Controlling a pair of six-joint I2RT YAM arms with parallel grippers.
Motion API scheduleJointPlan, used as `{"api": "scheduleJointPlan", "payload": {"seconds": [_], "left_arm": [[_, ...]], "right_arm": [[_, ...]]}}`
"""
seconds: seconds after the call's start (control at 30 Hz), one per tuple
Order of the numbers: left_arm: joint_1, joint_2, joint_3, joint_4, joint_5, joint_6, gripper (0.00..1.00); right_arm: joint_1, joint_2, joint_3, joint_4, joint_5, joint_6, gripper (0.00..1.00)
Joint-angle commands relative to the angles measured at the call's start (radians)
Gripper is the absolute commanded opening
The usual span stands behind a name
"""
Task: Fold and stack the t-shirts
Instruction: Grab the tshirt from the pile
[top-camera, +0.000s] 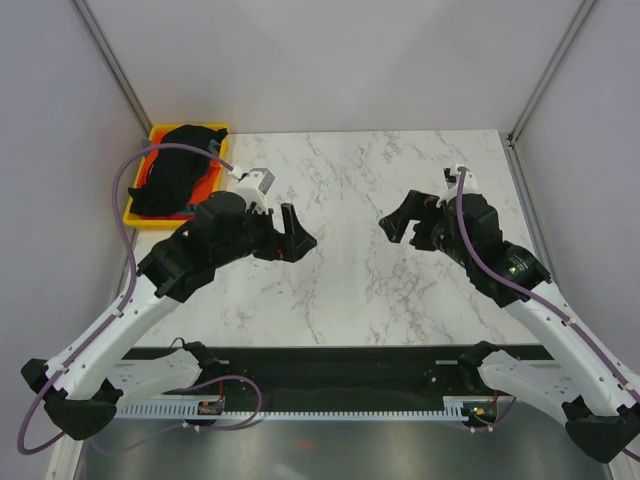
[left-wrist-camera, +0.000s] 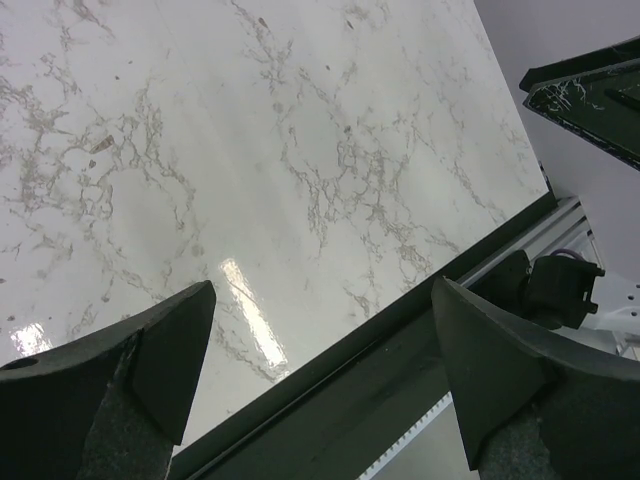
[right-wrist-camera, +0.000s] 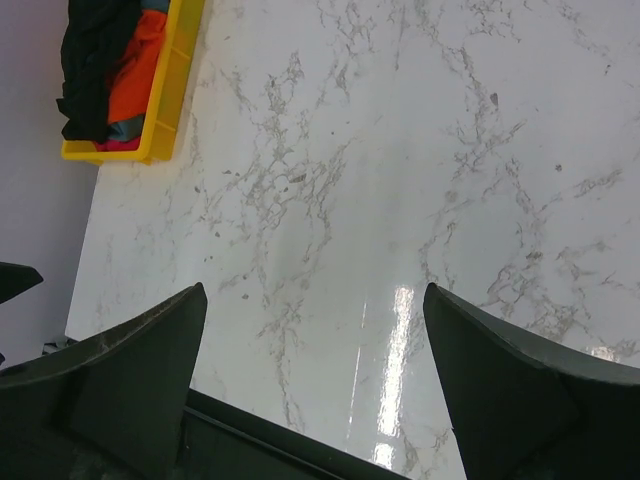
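The t-shirts (top-camera: 178, 170) are heaped in the tray (top-camera: 160, 129), orange largely hidden under black; left fingers (left-wrist-camera: 160, 360) and right fingers (right-wrist-camera: 140, 370) are held spread.

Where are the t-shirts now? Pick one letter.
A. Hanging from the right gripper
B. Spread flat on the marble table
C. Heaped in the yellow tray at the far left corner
C: the black t-shirt lies bunched over an orange t-shirt inside the yellow tray, while the left gripper and right gripper are open and hold nothing.
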Motion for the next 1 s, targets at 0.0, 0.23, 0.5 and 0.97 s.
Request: {"api": "scheduleJointPlan", "payload": {"seconds": [0.0,0.23,0.5,0.97], "left_arm": [[-0.002,-0.012,0.033,0.007,-0.047,0.040,0.97],[0.059,0.170,0.185,-0.003,-0.356,0.176,0.96],[0.482,0.427,0.414,-0.024,-0.446,0.139,0.92],[0.837,0.919,0.669,-0.006,-0.390,0.116,0.74]], "right_arm": [[0.003,-0.005,-0.014,0.037,-0.008,0.016,0.98],[0.003,-0.002,-0.031,0.052,0.006,-0.002,0.98],[0.005,-0.013,-0.066,0.110,-0.090,-0.131,0.98],[0.002,-0.004,-0.039,0.146,-0.104,-0.172,0.98]]}}
